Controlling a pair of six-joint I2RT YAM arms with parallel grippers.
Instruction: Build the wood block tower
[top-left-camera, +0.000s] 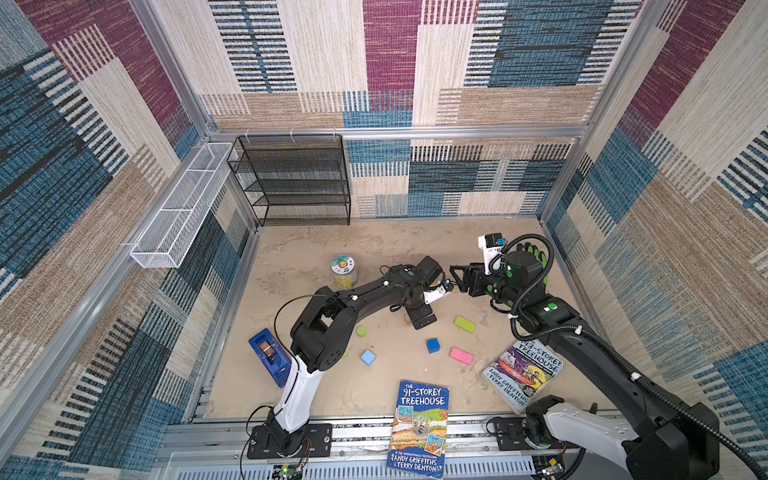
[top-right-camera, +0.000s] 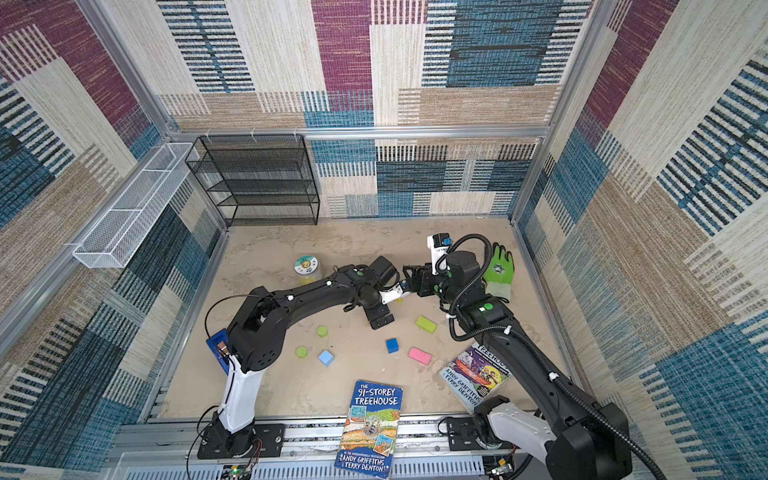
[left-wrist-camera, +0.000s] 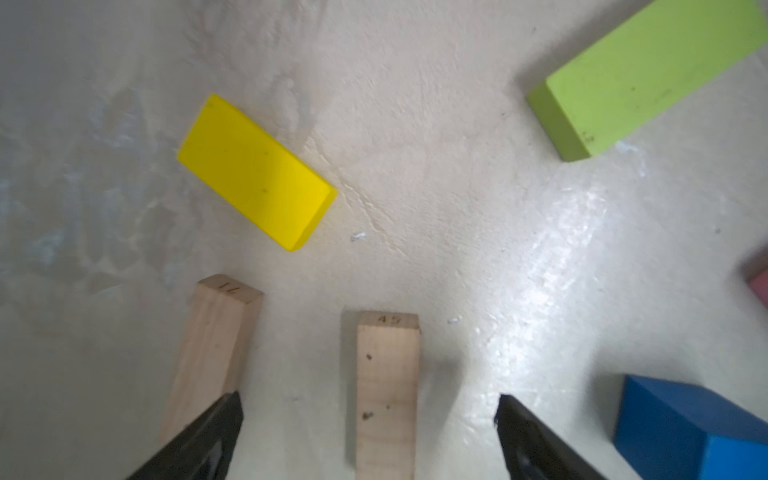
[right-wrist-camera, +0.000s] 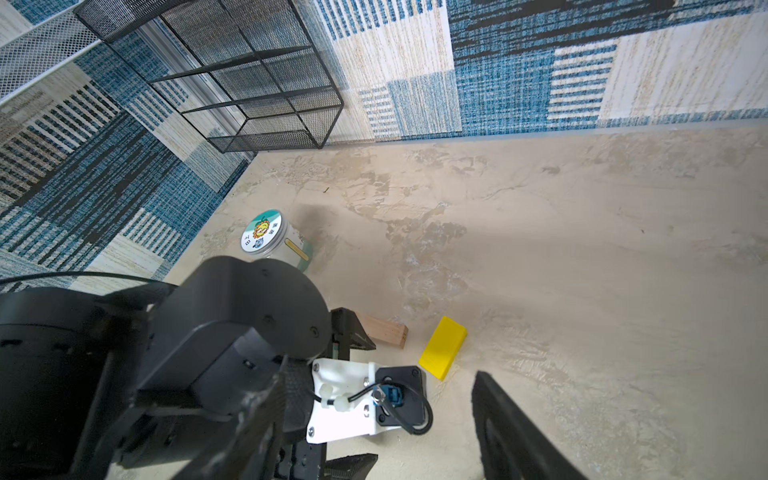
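1. The left gripper (left-wrist-camera: 368, 397) is being held wide open with nothing clamped. One tan bar (left-wrist-camera: 388, 365) is lying between its jaws, touched by neither.
2. The second tan bar (left-wrist-camera: 212, 353) is lying outside the gap, partly hidden behind one jaw. The yellow block (left-wrist-camera: 255, 172) is resting beyond the tips.
3. The right gripper (top-left-camera: 456, 279) is being kept open and empty, facing the left jaws.
4. No tower is standing yet; the base pair is probably being laid.
5. Next, a flat block, likely the yellow one, is being called for across both bars, which look slightly splayed.
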